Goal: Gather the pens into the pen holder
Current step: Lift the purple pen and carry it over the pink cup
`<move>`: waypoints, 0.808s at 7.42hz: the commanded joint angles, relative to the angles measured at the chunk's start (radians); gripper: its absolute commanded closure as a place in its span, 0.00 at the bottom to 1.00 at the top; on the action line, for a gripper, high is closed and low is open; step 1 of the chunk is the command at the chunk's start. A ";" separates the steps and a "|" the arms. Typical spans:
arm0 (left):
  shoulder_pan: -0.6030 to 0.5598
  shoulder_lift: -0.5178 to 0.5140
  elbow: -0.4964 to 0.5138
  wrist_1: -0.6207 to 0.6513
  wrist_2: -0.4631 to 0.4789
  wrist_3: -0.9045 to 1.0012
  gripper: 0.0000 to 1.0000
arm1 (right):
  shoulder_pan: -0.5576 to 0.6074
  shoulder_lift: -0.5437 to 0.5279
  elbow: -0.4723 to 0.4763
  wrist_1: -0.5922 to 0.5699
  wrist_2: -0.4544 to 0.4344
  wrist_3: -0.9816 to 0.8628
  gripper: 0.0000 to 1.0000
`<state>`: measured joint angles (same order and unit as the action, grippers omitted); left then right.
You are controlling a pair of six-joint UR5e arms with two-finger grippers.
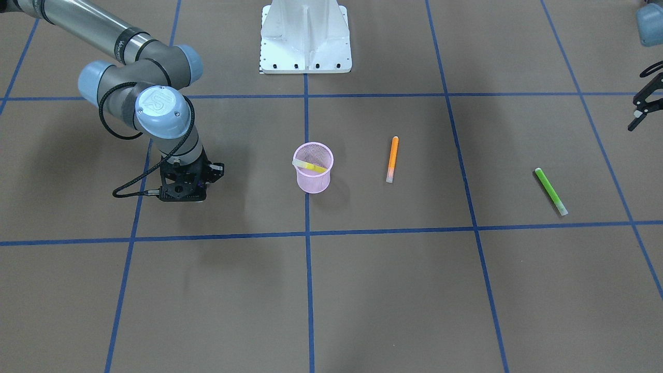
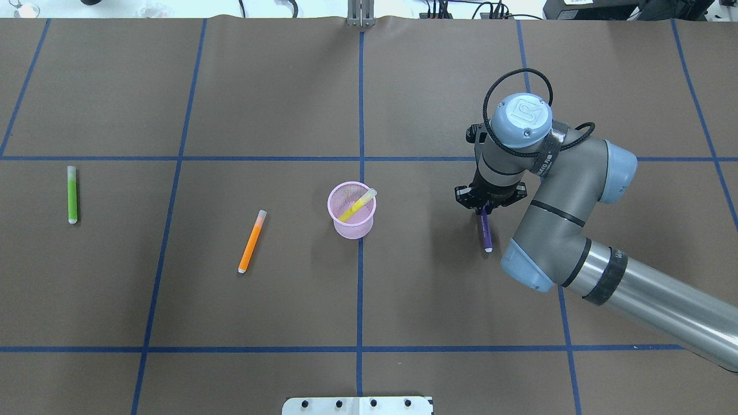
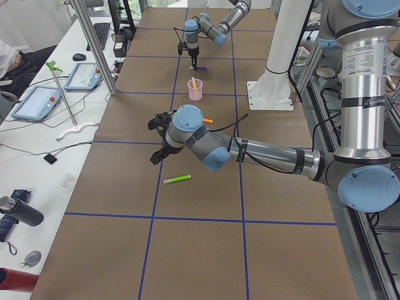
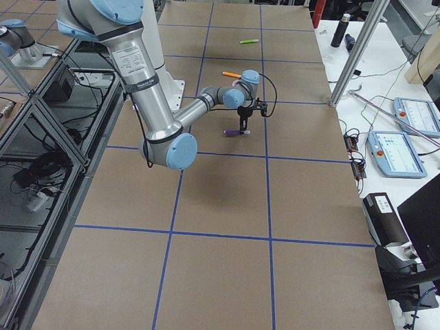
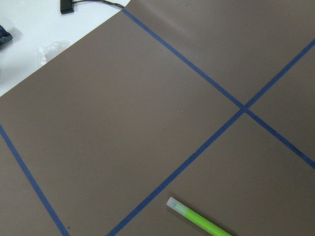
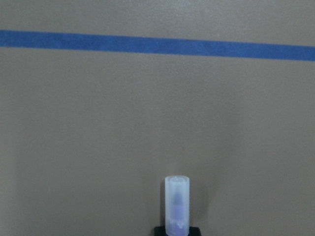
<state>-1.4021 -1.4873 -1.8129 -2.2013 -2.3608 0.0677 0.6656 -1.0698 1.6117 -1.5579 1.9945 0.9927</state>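
Observation:
The pink mesh pen holder (image 1: 313, 181) (image 2: 353, 226) stands near the table's middle with the yellow pen (image 1: 311, 166) (image 2: 357, 206) leaning inside it. The orange pen (image 1: 392, 159) (image 2: 252, 241) and the green pen (image 1: 551, 191) (image 2: 72, 194) (image 5: 199, 221) lie flat on the table. My right gripper (image 2: 483, 212) (image 1: 181, 192) is down at the table, shut on one end of the purple pen (image 2: 486, 233) (image 6: 177, 204), which still lies along the surface. The front-facing view hides that pen. My left gripper (image 1: 638, 115) (image 3: 157, 137) hangs open and empty beyond the green pen.
The white robot base (image 1: 305, 39) (image 2: 357, 405) stands at the table's robot-side edge. Blue tape lines (image 2: 360, 158) grid the brown table. Tablets and cables (image 3: 37, 103) lie on the white side bench past the far edge.

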 commanded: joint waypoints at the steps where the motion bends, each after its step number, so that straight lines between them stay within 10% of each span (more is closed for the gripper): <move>1: 0.000 0.001 0.003 0.000 -0.003 -0.005 0.00 | 0.006 0.020 0.104 -0.001 -0.113 0.050 1.00; 6: 0.005 -0.002 0.010 0.011 -0.003 -0.008 0.00 | -0.104 0.218 0.155 -0.011 -0.550 0.625 1.00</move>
<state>-1.3988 -1.4889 -1.8063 -2.1947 -2.3638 0.0604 0.6030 -0.9144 1.7718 -1.5657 1.5439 1.4902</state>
